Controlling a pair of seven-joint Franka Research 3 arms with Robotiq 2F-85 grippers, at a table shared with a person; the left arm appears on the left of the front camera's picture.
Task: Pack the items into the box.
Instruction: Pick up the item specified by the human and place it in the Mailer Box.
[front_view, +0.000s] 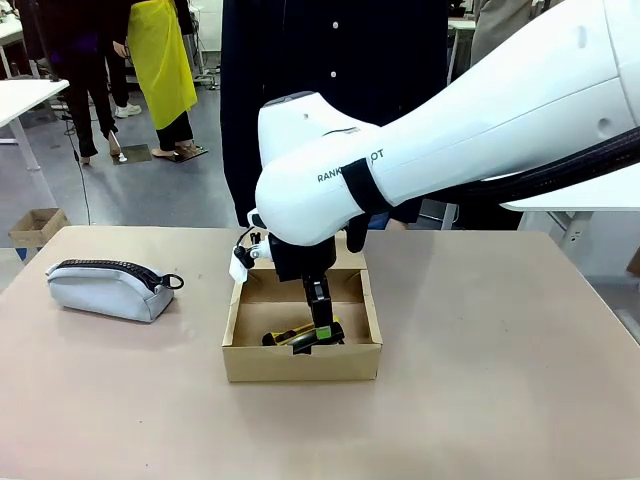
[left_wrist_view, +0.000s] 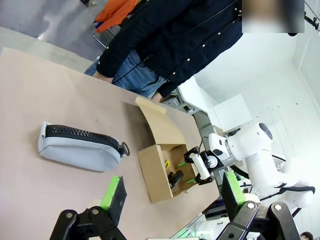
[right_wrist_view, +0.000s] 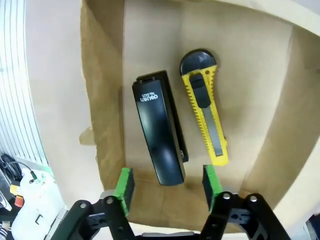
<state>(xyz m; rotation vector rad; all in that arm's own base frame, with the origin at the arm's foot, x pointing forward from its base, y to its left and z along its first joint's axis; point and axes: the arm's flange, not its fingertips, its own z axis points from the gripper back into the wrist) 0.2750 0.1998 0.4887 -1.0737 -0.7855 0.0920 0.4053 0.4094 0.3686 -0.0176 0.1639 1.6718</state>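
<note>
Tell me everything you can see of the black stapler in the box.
The stapler is small, black and glossy, plastic by its look, with pale print near one end of its top. It lies closed and flat on the floor of the cardboard box, beside the yellow utility knife, roughly parallel, a narrow gap between them. Its other end sits between the open green pads of the right end effector, which seem not to touch it.

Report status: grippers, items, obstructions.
Right gripper open over small black stapler in brown cardboard box. Slim yellow utility knife alongside. Left gripper open, empty. Light-grey zip pouch aside.
</note>
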